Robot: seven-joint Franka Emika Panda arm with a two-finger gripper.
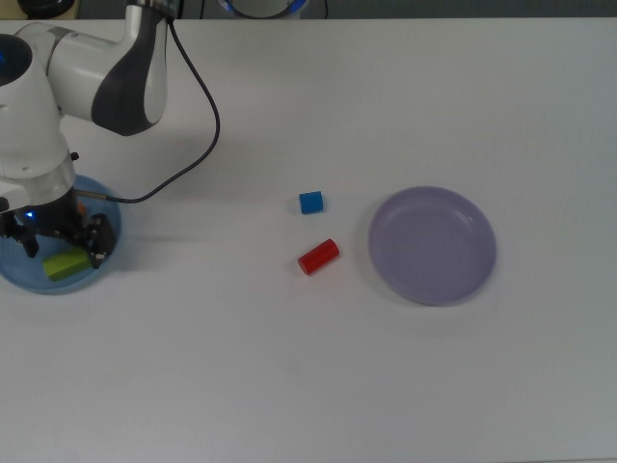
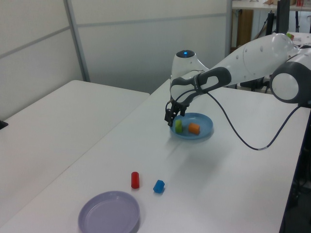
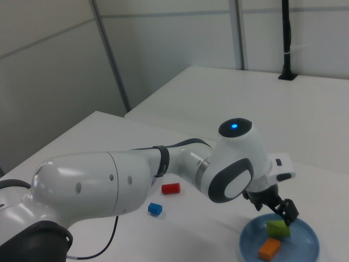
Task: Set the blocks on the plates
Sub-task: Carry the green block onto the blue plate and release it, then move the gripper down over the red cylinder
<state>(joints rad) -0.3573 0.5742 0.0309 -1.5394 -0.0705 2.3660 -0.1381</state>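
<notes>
The gripper (image 1: 58, 241) hangs just over the blue plate (image 1: 19, 275) at the top view's 9 o'clock edge, its fingers spread and holding nothing. The green block (image 1: 64, 263) lies loose on that plate, just below the fingertips. In the left view the green block (image 2: 178, 126) sits beside the orange block (image 2: 194, 128) on the plate (image 2: 206, 127), with the gripper (image 2: 174, 115) above its 9 o'clock rim. The right view shows the same pair, green (image 3: 278, 229) at 12 o'clock of orange (image 3: 269, 249). Near the table's centre in the top view, the blue cube (image 1: 310, 202) sits at 12 o'clock of the red cylinder (image 1: 318, 257), both on bare table, with the lavender plate (image 1: 433, 245) at their 3 o'clock, nothing on it
</notes>
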